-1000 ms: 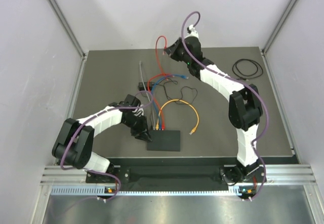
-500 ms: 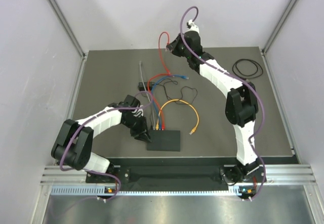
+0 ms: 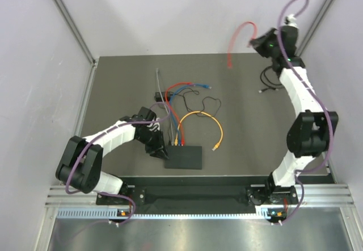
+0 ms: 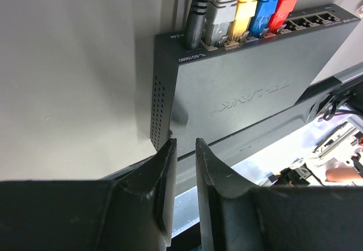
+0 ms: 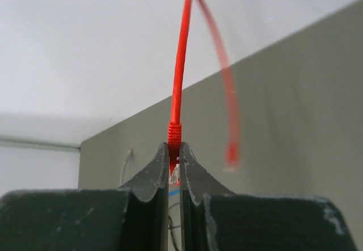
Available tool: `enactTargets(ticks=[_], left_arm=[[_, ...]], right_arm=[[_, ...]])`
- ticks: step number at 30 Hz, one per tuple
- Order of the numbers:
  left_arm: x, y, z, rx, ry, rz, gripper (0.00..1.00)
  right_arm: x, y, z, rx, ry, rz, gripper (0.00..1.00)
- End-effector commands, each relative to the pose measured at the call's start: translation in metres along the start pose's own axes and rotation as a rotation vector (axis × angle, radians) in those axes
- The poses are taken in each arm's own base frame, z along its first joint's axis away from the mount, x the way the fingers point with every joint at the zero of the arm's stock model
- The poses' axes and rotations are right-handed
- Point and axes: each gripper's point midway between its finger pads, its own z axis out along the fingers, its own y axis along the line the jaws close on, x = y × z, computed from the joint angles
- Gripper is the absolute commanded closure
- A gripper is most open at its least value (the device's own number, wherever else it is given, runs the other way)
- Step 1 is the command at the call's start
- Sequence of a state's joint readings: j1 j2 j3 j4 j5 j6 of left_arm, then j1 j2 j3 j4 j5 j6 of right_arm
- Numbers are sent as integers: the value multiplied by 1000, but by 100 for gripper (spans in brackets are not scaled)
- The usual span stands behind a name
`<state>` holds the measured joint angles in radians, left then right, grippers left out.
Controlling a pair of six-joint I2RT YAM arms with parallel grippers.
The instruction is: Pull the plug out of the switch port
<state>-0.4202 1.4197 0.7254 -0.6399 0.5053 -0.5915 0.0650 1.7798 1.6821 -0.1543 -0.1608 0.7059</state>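
**Red wire up in the air, switch flat on the table**

The right claw (image 5: 174,152) is squeezed tight on the plug end of a red wire (image 5: 178,64). It is up high, over the far right corner of the table (image 3: 113,92). The wire bends up like a hoop and comes down again. Its other end hangs loose in the air.

The switch (image 4: 244,103) lies flat near the front edge of the table, between the two arms. Along its far side sit a black cord (image 4: 195,18), a grey plug (image 4: 222,13), a yellow plug (image 4: 244,7), a blue plug (image 4: 266,4) and a red plug (image 4: 288,1), all in a row.

The left claw (image 4: 184,146) is down low at the left end of the switch. Its two fingers are a little apart, with a thin gap. Their tips are right at the switch's edge. I cannot tell if they press on it.

A yellow wire (image 3: 218,127) lies in a loop just behind the switch.
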Motion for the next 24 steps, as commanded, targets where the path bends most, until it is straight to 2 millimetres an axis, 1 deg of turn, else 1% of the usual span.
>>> enactTargets(ticks=[1,2,3,4,5,6,7,8,9,10,11,13,14,16,17,18,20,21,22,24], left_arm=[[-9,-10,-6,34,-34,39,75],[-9,-11,-6,34,-35,41,75],[-10,-11,-6,37,-34,43,75],[-9,-10,-5,34,-32,46,75],[-8,-8,-3,32,-26,45,75],[-8,-8,-2,34,-24,45,75],[-7,-7,0,35,-12,42,75],[-5,-6,1,39,-6,39,75],[-4,-6,2,41,-3,37,75],[-4,-7,2,45,-4,37,75],[-4,-6,2,42,-4,34,75],[-5,-7,0,38,-8,40,75],[-6,-8,-1,39,-12,45,75],[-7,-8,-2,35,-12,43,75],[-8,-9,-2,37,-15,46,75],[-8,-10,-3,36,-16,46,75],[-8,-9,-3,31,-11,46,75],[-8,-7,-3,24,-11,46,75],[-7,-8,-3,25,-10,47,75],[-8,-8,-4,26,-14,47,75]], right_arm=[[-16,-29,-33,-27,-14,101,100],[-26,-53,-38,-2,-37,143,100],[-25,-68,-38,-10,-52,162,100],[-20,-75,-39,-39,-23,188,100],[-31,-94,-42,-44,-44,220,100],[-23,-106,-41,-53,-29,288,100],[-21,-112,-36,-94,-7,308,100],[-23,-125,-36,-86,-7,342,100],[-17,-135,-32,-77,9,362,100],[-17,-142,-31,-68,4,371,100],[-20,-150,-32,-52,-6,383,100],[-14,-164,-27,-22,0,421,100],[-14,-171,-27,-9,-4,446,100],[-11,-190,-26,56,-14,478,100],[-7,-202,-28,103,-6,507,100],[-4,-210,-29,130,-8,521,100],[-4,-225,-33,178,-24,520,100],[0,-233,-36,225,3,531,100],[-3,-244,-41,273,-8,527,100],[6,-261,-54,381,25,532,95]])
